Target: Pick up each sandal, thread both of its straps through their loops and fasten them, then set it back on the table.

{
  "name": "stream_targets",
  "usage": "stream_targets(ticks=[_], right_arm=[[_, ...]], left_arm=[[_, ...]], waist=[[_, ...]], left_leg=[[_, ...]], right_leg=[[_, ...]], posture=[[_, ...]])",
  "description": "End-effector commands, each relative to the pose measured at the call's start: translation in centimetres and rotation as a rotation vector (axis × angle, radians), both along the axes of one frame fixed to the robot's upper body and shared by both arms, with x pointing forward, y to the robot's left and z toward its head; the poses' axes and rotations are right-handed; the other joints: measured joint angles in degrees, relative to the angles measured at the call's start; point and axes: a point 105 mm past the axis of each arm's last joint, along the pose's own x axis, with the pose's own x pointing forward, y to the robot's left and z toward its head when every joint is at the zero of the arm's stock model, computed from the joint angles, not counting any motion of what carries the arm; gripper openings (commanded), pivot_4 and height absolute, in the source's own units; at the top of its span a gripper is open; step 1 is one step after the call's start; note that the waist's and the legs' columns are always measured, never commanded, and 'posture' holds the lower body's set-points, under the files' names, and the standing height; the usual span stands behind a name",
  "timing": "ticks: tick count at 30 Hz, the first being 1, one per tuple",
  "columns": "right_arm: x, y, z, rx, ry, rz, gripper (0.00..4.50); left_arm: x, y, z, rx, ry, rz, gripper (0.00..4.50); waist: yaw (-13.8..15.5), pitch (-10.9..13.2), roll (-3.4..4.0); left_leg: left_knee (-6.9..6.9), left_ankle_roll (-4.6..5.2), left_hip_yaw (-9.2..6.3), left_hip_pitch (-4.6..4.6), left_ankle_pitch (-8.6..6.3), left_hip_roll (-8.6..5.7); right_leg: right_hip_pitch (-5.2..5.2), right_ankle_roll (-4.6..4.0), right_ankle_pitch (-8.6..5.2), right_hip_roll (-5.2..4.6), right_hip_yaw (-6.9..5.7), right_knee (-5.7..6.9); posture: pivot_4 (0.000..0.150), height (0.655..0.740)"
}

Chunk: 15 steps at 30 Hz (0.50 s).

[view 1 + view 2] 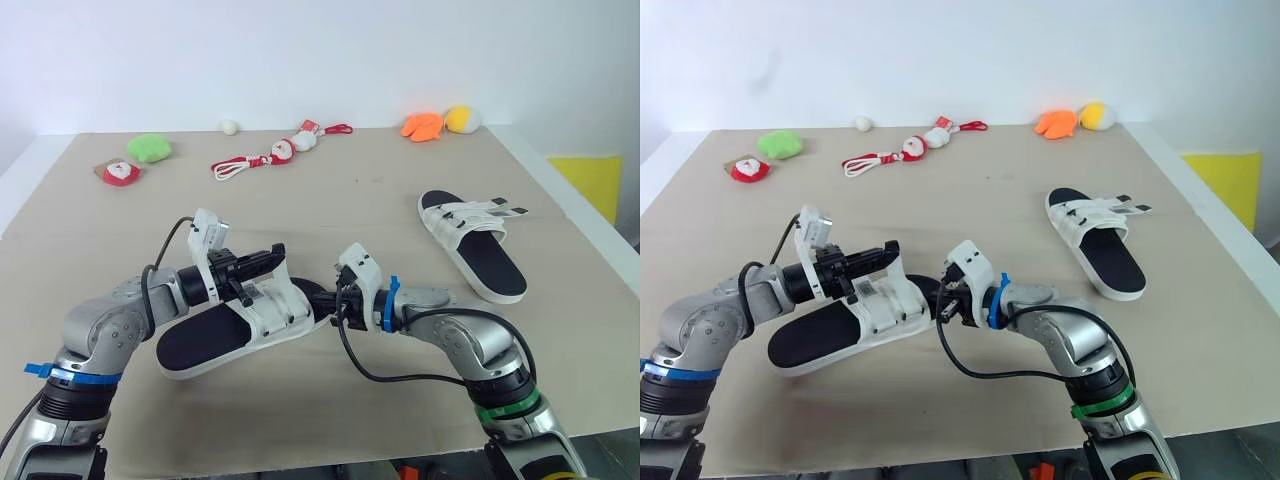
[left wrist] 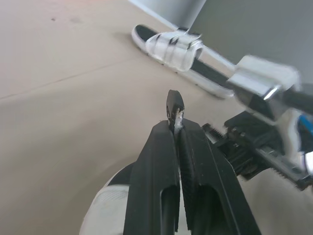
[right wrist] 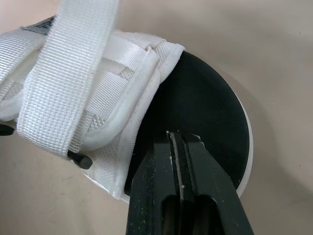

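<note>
The left gripper pinches the strap tip above the sandal, the right gripper rests shut on its toe, and a hard pull could slip the thin tip free.

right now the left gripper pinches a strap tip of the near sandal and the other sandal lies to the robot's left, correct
Not quite: the other sandal lies to the robot's right, not its left, as the left eye view shows. The left gripper does pinch a strap tip of the near sandal.
</note>
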Motion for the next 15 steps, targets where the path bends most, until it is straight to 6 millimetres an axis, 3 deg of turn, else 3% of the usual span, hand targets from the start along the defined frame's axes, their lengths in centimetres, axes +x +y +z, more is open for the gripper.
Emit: stream_targets(ticks=[1, 15], right_arm=[[-0.1, -1.1, -2.6, -0.084, 0.080, -0.048, 0.00], [-0.1, -1.1, -2.5, -0.082, 0.079, -0.047, 0.00]], left_arm=[[0.2, 0.7, -0.2, 0.046, -0.043, 0.035, 0.09], [0.3, 1.5, -3.2, 0.255, -0.117, 0.028, 0.09]], waist=[[0.0, 0.0, 0.00], [0.0, 0.0, 0.01]], left_leg=[[0.00, 0.00, 0.00, 0.00, 0.00, 0.00], [-0.01, 0.00, -0.01, 0.03, 0.00, 0.00]], right_leg=[[0.00, -0.01, 0.00, 0.00, 0.00, 0.00], [-0.01, -0.05, -0.01, 0.00, 0.00, 0.00]], posture=[[0.150, 0.7400], [0.150, 0.7400]])
